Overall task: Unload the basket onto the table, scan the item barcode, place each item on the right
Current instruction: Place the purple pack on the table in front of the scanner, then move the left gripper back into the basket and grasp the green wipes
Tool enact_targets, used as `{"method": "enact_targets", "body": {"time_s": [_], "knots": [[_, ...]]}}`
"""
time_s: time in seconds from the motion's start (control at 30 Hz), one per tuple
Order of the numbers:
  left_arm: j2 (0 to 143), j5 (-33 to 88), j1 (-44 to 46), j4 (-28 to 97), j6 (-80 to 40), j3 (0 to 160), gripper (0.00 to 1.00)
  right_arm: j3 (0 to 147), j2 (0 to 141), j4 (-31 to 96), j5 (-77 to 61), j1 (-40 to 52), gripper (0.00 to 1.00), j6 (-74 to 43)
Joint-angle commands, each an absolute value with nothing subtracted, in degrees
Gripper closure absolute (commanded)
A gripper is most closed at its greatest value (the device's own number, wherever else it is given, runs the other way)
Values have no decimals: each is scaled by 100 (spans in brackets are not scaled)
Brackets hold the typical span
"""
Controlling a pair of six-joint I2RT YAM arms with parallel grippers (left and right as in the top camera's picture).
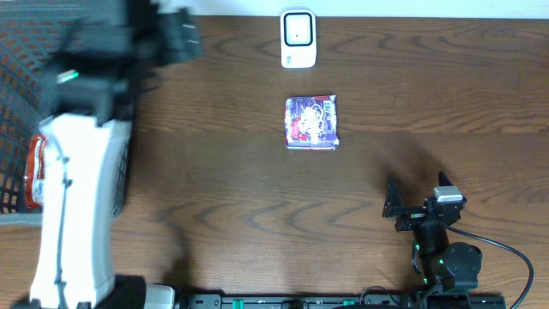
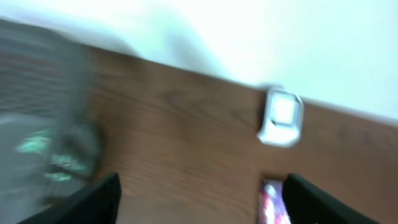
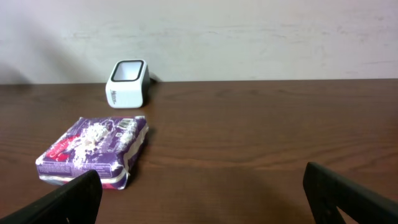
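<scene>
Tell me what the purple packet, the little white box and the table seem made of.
Purple packet: probably glossy plastic film, crinkled and printed. White box: smooth hard plastic, seemingly, with a dark window. Table: wood or wood-look laminate, brown grain showing.

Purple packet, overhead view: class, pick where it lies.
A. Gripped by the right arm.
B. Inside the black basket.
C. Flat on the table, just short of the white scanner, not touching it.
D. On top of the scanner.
C: the purple packet lies flat on the table, with a strip of bare wood between it and the white scanner.
</scene>
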State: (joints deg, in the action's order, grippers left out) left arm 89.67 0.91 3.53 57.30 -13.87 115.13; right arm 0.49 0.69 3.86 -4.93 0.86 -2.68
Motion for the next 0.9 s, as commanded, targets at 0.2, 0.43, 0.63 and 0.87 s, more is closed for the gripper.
{"method": "enact_targets", "body": {"time_s": [0.2,0.43,0.63,0.87], "knots": [[8866,56,-2003,6233,-1494,11531,13,32,38,401,-460,8,1,-207],[9411,-113,-3135,6941,-2327,11319,7,30,38,401,-460,8,1,-207],[10003,427,-3131,6810,-2178,10986,7,30,38,401,-460,8,1,-207],[10757,987,-2888,6206,-1990,10971,7,32,38,399,-460,8,1,-207]]}}
